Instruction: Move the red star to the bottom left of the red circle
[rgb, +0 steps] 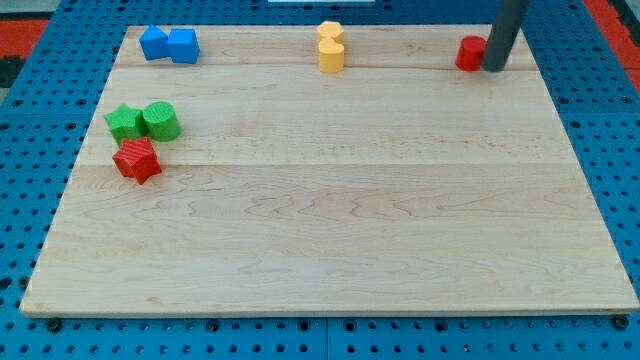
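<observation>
The red star (137, 160) lies on the wooden board (330, 220) at the view's left, just below the green blocks. The red circle (470, 53) stands near the board's top right corner. My tip (494, 69) rests right against the red circle's right side, far from the red star. The rod partly hides the circle's right edge.
A green star (124, 122) and a green cylinder (161, 120) sit side by side just above the red star. Two blue blocks (169, 45) lie at the top left. Two yellow blocks (331, 46) stand stacked in depth at the top middle.
</observation>
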